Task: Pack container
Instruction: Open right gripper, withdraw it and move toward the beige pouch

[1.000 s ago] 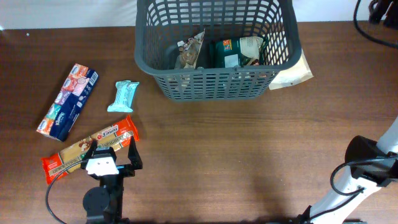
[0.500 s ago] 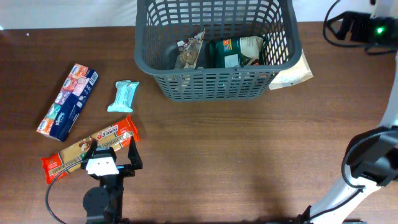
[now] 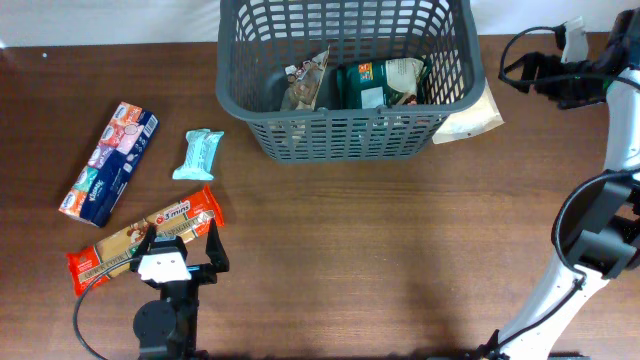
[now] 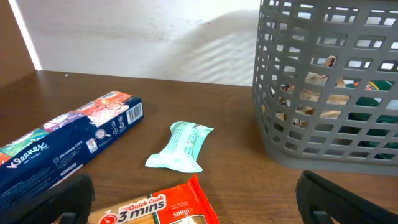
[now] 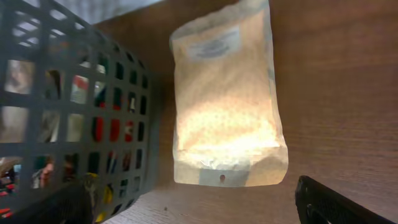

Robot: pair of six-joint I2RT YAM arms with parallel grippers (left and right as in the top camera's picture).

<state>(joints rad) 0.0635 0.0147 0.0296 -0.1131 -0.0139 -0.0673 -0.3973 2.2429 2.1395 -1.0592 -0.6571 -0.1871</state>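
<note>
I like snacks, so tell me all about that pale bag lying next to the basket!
The pale bag is a sealed beige plastic pouch with grainy-looking filling, a white label near one end and a small hang hole at the other. It lies flat on the brown table, close beside the grey basket; whether they touch is unclear.

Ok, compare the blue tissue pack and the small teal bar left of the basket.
The tissue pack is longer and wider; the teal bar is short. The tissue pack is dark blue with printed pictures, the teal bar plain pale teal. Both lie flat on the table, outside the basket.
</note>
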